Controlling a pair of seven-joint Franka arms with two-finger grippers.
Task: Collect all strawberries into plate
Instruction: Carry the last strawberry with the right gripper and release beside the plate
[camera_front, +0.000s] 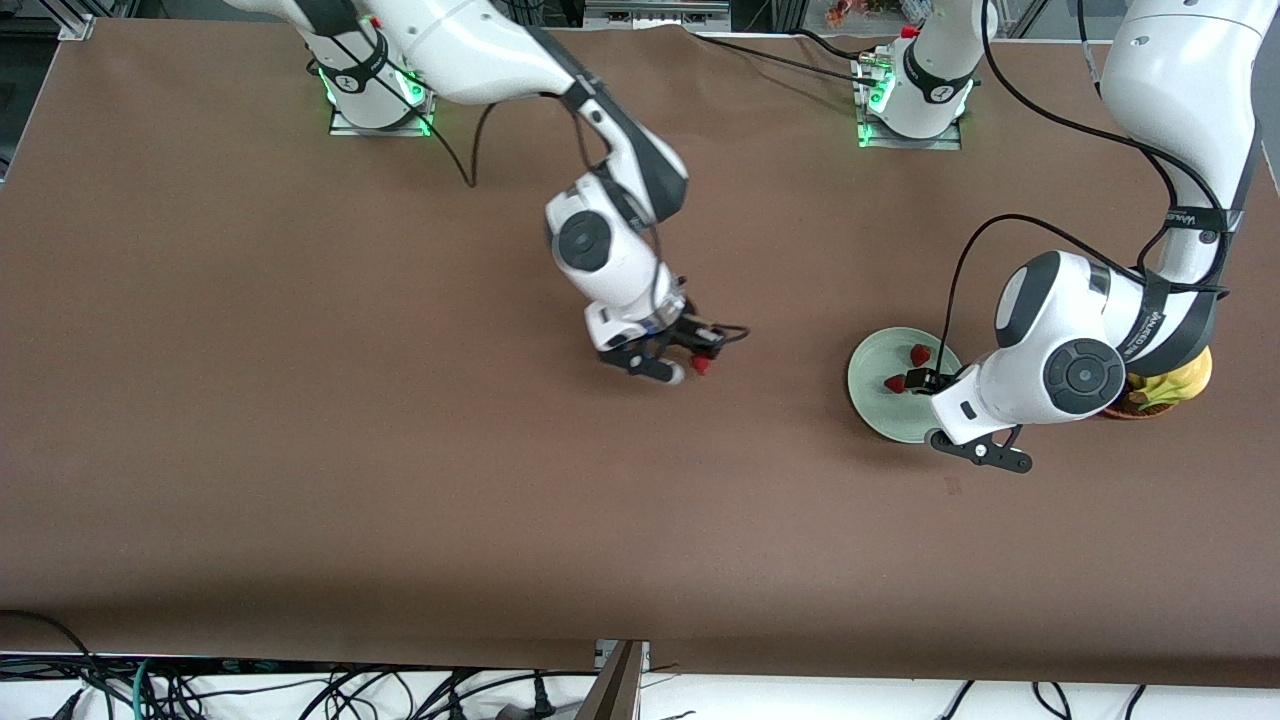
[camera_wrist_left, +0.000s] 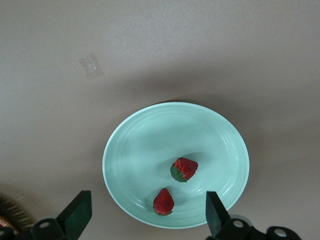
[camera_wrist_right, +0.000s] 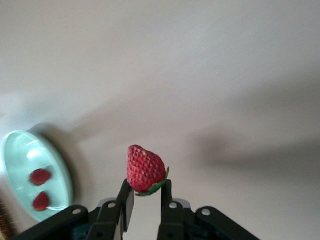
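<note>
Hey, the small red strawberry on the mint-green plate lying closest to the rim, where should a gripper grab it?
Grip the small red strawberry across its wide middle, coming straight down from above. It lies flat on the mint-green plate, apart from the other berry.

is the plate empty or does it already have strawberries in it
Not empty: the plate holds two strawberries. The third strawberry is outside it, pinched in the right pincer over bare table.

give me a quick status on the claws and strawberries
Right claw shut on third strawberry, over bare table. Left claw open above plate; two strawberries in it. Nothing in the way.
</note>
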